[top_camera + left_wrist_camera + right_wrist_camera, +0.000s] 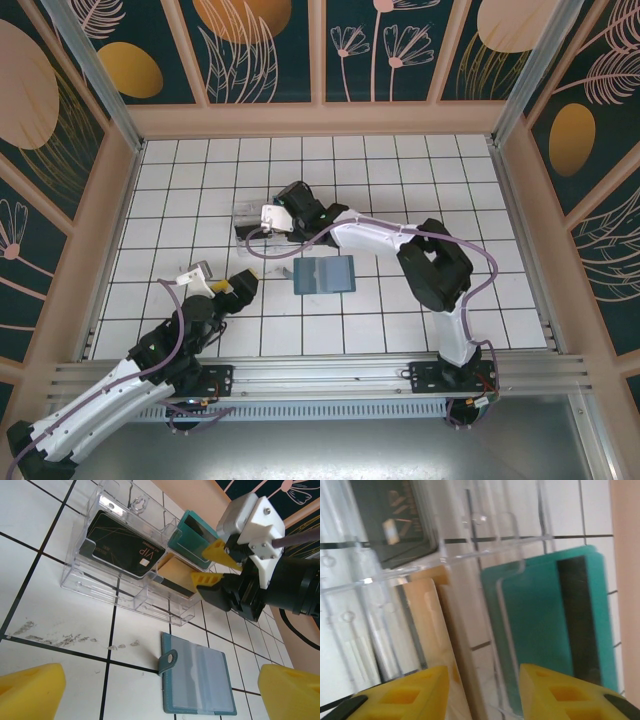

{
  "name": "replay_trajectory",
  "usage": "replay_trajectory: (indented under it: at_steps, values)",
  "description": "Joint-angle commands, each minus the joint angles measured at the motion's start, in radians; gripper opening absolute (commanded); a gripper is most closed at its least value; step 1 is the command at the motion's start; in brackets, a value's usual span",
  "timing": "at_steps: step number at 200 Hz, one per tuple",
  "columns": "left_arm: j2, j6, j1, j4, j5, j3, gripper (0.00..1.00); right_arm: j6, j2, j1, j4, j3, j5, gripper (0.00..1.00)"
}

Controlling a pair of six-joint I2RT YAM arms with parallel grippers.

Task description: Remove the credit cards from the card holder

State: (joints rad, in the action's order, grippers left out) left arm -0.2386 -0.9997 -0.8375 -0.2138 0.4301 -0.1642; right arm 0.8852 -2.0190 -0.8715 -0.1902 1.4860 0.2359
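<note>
The slate-blue card holder [325,274] [197,680] lies open and flat on the tiles, its clear sleeves bare and its snap tab folded over. A black card [120,545] [390,520], a teal card with a dark stripe [192,537] [545,630] and an orange-tan card [175,575] [427,630] sit in a clear plastic box [250,220] [100,585]. My right gripper [260,225] [207,565] [480,700] is at the box, open, straddling the divider between the orange-tan and teal cards. My left gripper [243,283] [160,695] hovers wide open just left of the card holder.
White tiled floor with dark grout; some scuff marks [65,639] lie near the box. Peach walls [320,120] enclose the floor on three sides. The right arm [380,240] stretches across the middle, just beyond the card holder.
</note>
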Motion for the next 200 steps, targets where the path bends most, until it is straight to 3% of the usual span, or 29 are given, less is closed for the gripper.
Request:
replay_trajectory:
  at_steps: [1,54,98,157,200]
  values:
    - [-0.004,0.004,0.001,0.002,0.022,0.005,0.99,-0.026,-0.017,0.012,0.061,0.018,0.068,0.42]
    - [-0.004,0.004,0.001,-0.006,0.021,0.002,0.99,-0.061,0.01,0.014,0.067,-0.009,0.057,0.42]
    - [-0.017,0.003,0.001,-0.004,0.023,-0.002,0.99,-0.185,0.144,0.012,0.087,-0.101,-0.031,0.43]
    - [-0.131,0.008,0.002,0.039,0.036,-0.034,0.99,-0.443,0.428,0.024,0.285,-0.422,-0.094,0.45]
    - [-0.337,0.008,0.003,0.117,0.037,-0.095,0.99,-0.649,0.651,0.063,0.485,-0.686,-0.073,0.46]
